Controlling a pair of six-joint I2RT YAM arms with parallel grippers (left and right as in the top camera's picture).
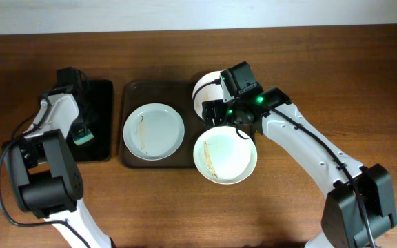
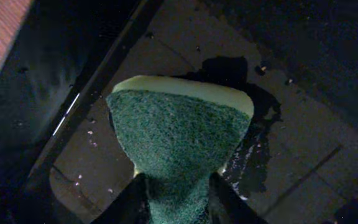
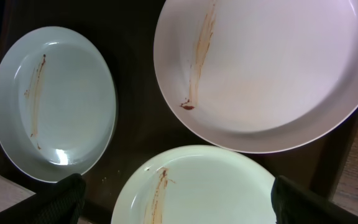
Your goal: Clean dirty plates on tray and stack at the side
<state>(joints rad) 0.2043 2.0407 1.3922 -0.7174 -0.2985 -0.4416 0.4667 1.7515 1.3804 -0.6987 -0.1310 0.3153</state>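
Overhead: right gripper (image 1: 226, 118), jaws spread wide, hovers nearest the plates (image 1: 153, 131), streaked front plate (image 1: 225, 157) at six o'clock; left gripper (image 1: 81, 131) clenches a sponge (image 2: 179, 137) at nine.

- left arm (image 1: 52, 114) folded close to its base, wrist tipped downward.
- left gripper (image 2: 179, 202) clamped tight on a sponge (image 2: 179, 134).
- right arm (image 1: 309, 148) reaches forward-left; right gripper (image 1: 214, 112) faces down, fingers (image 3: 61, 199) spread wide.

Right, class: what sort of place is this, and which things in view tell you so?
Probably a robot lab bench staged for dishwashing, not a kitchen: a wooden table, three streaked white plates at a brown tray, and the left gripper pinching a green sponge over a wet black tray.
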